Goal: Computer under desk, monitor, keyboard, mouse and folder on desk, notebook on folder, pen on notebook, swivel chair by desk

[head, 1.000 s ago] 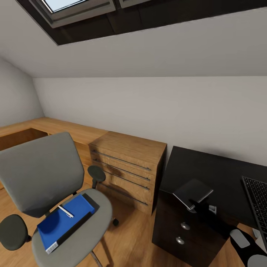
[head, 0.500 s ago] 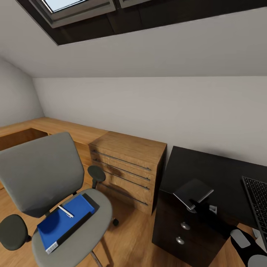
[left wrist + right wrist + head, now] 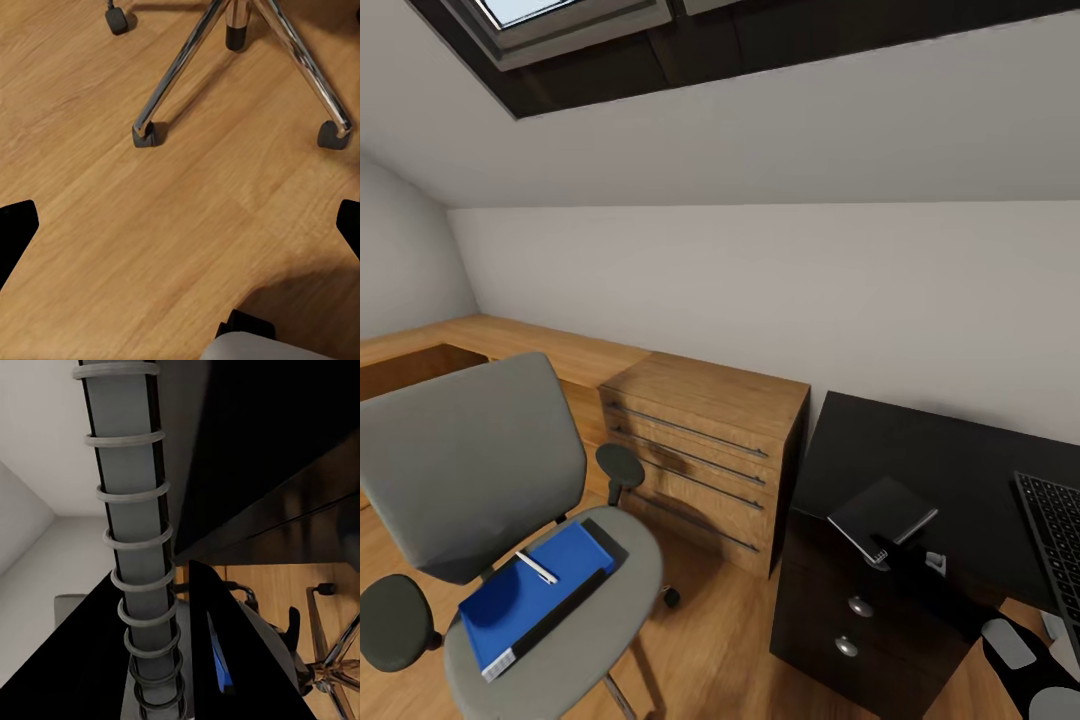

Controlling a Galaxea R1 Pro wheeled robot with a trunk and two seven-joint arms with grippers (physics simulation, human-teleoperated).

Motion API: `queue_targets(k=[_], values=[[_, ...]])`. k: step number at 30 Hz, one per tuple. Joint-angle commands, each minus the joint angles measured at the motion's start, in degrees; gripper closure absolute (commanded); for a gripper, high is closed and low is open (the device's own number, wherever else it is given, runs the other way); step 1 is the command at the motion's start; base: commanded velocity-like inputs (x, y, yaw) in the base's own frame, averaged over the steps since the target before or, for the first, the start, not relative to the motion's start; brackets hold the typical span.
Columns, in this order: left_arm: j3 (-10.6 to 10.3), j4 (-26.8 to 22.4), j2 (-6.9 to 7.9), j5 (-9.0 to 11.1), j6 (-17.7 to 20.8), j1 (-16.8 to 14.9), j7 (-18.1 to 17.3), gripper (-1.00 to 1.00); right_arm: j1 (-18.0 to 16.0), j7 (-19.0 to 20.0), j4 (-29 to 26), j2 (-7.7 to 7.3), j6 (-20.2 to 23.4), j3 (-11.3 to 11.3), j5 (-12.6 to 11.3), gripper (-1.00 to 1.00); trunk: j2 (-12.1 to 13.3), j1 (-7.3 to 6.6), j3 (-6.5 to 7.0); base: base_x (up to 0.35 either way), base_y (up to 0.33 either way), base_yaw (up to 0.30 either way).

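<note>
The grey swivel chair stands at the left on the wood floor. On its seat lies the blue folder, and a white pen rests across it. My right gripper is shut on the spiral edge of the dark notebook, holding it just above the left end of the black desk. Up close, the notebook's wire binding runs between the fingers. The keyboard lies at the desk's right. My left gripper hangs open over the floor near the chair's chrome base.
A low oak chest with bar handles stands between chair and desk, against the white wall. The desk's drawer unit with silver knobs faces me. A sloped ceiling with a skylight is overhead. Bare floor lies in front of the chest.
The notebook in my right gripper has lifted and tilted very slightly. The chair, folder and pen have not moved.
</note>
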Motion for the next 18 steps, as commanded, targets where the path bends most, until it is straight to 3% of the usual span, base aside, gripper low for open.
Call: queue_targets(k=[1,18], values=[[0.39,-0.11,0.0,-0.37,-0.06,0.03,0.07,-1.0,-0.01,-2.44,0.14,0.01,-0.74,0.31,1.38,1.0,-0.02,0.0,-0.05,0.0,0.0,0.0],[0.4,-0.11,-0.01,-0.37,-0.12,0.02,0.07,-1.0,0.0,-2.53,0.14,0.01,-0.74,0.31,1.43,1.0,-0.02,0.0,-0.05,0.0,0.0,0.0]])
